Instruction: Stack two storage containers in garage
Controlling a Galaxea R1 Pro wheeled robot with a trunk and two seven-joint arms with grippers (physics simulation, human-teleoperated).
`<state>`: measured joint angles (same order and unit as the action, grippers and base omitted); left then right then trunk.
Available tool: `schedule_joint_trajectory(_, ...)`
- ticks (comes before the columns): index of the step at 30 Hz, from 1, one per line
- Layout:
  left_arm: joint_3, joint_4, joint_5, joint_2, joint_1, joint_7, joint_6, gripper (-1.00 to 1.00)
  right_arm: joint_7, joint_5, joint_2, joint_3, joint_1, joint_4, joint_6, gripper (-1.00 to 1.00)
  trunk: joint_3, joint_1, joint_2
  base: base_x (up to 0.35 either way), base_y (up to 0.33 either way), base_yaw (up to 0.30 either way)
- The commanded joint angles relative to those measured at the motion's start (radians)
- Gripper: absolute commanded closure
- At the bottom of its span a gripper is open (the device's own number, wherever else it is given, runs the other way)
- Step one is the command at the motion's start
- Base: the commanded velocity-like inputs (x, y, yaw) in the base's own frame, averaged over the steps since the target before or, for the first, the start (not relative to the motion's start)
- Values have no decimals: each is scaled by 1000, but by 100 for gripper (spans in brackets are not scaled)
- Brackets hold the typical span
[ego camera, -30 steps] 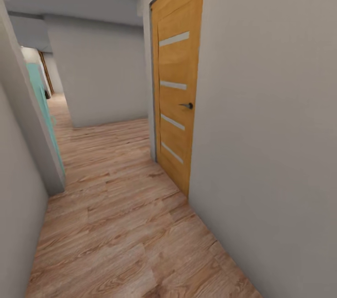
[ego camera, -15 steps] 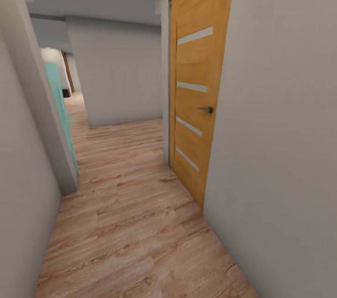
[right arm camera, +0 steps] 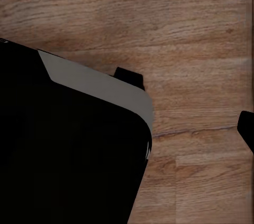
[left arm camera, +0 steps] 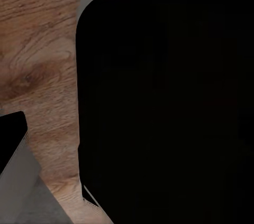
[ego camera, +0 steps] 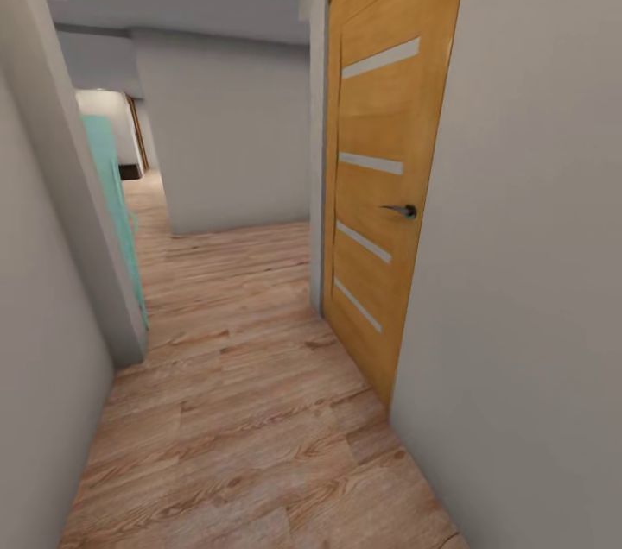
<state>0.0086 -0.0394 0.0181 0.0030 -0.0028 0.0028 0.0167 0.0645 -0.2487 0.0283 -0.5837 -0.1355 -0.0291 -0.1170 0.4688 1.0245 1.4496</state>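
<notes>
Wood planks, light and strongly grained, cover the hallway floor (ego camera: 242, 411) that runs ahead between plain grey-white walls (ego camera: 527, 290). On the right side of the head view an orange-brown wooden door (ego camera: 384, 186) stands shut in its frame, with four pale horizontal strips set into it and a dark lever handle (ego camera: 401, 210) near its nearer edge. On the left, past a wall corner, a teal panel (ego camera: 117, 204) shows edge-on, and behind it the passage bends away toward a brighter opening (ego camera: 112, 135). A blank wall (ego camera: 225, 135) closes the corridor straight ahead. Both wrist views look down on the same wood grain (right arm camera: 174, 34), partly covered by a large black rounded body with a grey rim (left arm camera: 169, 108). Whether either gripper is open or clenched cannot be told from these pictures. The orange-red containers are nowhere among the things seen here
</notes>
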Motion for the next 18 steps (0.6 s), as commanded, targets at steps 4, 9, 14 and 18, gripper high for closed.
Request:
schedule_joint_trajectory(4,1,0,1,0,0,0,2,-100,5,-7,-2,-8,-1,-2,-6,-100,1,1,0,322,0,0)
schedule_joint_trajectory(9,1,0,0,0,0,0,2,-100,7,1,-3,-13,-1,0,-8,-100,1,1,0,322,0,0)
schedule_joint_trajectory(14,1,0,0,0,0,0,2,-100,8,3,1,-15,-1,7,-9,-100,1,1,0,322,0,0)
schedule_joint_trajectory(18,2,1,0,0,0,0,2,-100,8,3,0,-12,-1,7,-9,-100,1,1,0,322,0,0)
